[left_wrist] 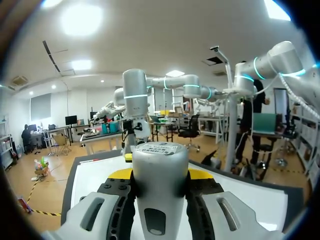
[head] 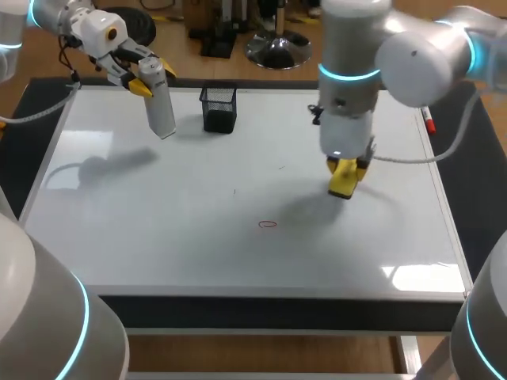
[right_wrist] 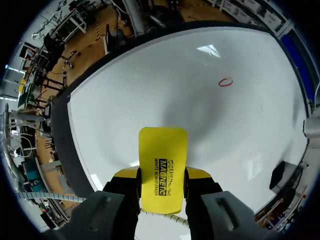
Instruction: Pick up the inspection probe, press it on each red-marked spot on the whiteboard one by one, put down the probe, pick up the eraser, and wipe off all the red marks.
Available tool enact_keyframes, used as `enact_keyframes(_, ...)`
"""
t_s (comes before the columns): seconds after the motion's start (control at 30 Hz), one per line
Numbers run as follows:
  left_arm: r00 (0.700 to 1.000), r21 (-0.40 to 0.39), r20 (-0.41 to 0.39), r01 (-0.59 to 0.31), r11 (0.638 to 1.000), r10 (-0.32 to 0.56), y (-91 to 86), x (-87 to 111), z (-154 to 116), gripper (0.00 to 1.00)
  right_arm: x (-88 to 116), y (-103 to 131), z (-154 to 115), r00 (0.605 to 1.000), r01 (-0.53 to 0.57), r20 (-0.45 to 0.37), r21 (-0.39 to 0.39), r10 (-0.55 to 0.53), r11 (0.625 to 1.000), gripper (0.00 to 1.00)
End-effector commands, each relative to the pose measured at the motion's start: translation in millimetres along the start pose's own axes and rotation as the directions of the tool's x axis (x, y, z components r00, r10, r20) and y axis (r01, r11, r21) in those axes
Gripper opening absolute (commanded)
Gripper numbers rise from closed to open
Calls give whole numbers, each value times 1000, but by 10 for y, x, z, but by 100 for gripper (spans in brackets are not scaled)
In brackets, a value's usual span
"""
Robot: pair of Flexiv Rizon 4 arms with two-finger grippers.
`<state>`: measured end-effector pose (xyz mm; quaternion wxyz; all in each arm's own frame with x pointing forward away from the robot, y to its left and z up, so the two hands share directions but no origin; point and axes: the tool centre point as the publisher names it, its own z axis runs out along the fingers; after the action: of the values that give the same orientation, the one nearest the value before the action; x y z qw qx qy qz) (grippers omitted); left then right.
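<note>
Under both hands lies the whiteboard point(head: 158, 237). My left hand point(head: 142, 77) is clamped on the grey inspection probe point(head: 162, 111), which hangs tilted beneath it over the board's far left corner; my right hand point(right_wrist: 162, 176) is closed on the yellow eraser point(right_wrist: 162, 145) from both sides. One small red mark point(right_wrist: 225, 82) lies ahead of the eraser, apart from it.

The grey cylindrical probe point(head: 161, 109) hangs tilted in my left tool point(head: 154, 79), above the far left of the whiteboard point(head: 158, 229). The flat yellow eraser point(head: 342, 187) is clamped in my right tool point(head: 347, 169), over the board right of centre. One small red oval mark point(head: 268, 224) lies near the middle.
</note>
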<state>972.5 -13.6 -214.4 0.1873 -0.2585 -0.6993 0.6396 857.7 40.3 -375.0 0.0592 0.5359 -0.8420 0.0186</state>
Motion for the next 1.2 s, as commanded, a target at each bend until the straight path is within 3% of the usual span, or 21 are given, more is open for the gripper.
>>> enact_keyframes(0.03, 995, 16, -104, 2, 1000, -1, 43, -59, -75, 0, -276, 193, 9, 997, 39, -65, 31, -37, 999, 0)
enact_keyframes(0.37, 995, 16, -104, 2, 1000, -1, 43, -59, -75, 0, -710, 703, 42, 979, 191, -76, 29, -188, 981, 0)
enact_keyframes(0.77, 995, 16, -104, 2, 1000, -1, 43, -59, -75, 0, -1038, 1099, 107, 940, 339, -48, 28, -338, 940, 0)
enact_keyframes(1.2, 995, 16, -104, 2, 1000, -1, 43, -59, -75, 0, -1239, 1273, 178, 914, 406, -40, 34, -405, 913, 0)
